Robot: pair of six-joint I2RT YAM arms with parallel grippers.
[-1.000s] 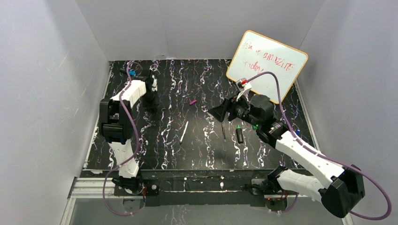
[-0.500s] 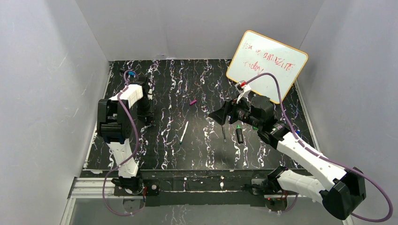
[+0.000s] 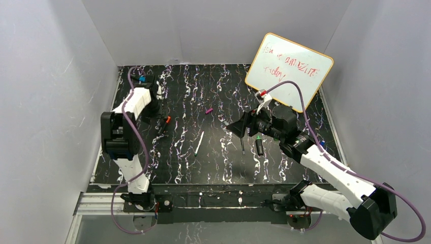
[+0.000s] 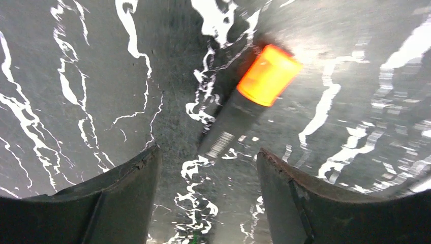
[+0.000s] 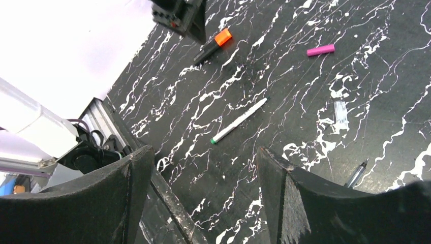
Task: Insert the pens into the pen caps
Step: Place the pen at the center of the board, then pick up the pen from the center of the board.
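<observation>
Pens: two of five judged capped, one of them blue-capped at back left.
Orange-capped marker (image 3: 163,123) is found on tabletop (image 3: 193,86) near left tool (image 4: 207,168), jaws apart; white pen (image 3: 198,143), dark pen (image 3: 242,144), green-tipped marker (image 3: 259,147) are left uncapped; right tool (image 5: 203,152) likewise apart, empty.

Table (image 3: 218,162): black marbled top, white and purple veins, smooth, low sheen.
Marker (image 4: 239,109): plastic, dark barrel satin, orange end (image 4: 268,74) glossy.
White pen (image 5: 239,120): smooth plastic barrel.
Purple cap (image 5: 320,49): smooth plastic.
Left gripper (image 4: 207,151): matt black plastic, edges slightly rough.
Whiteboard (image 3: 289,68): glossy white face, tan rim, material unclear.
Rail (image 3: 101,203): bare metal, brushed.
Right arm (image 3: 330,168): smooth white plastic shell.
Walls (image 3: 213,30): matt, plain.
</observation>
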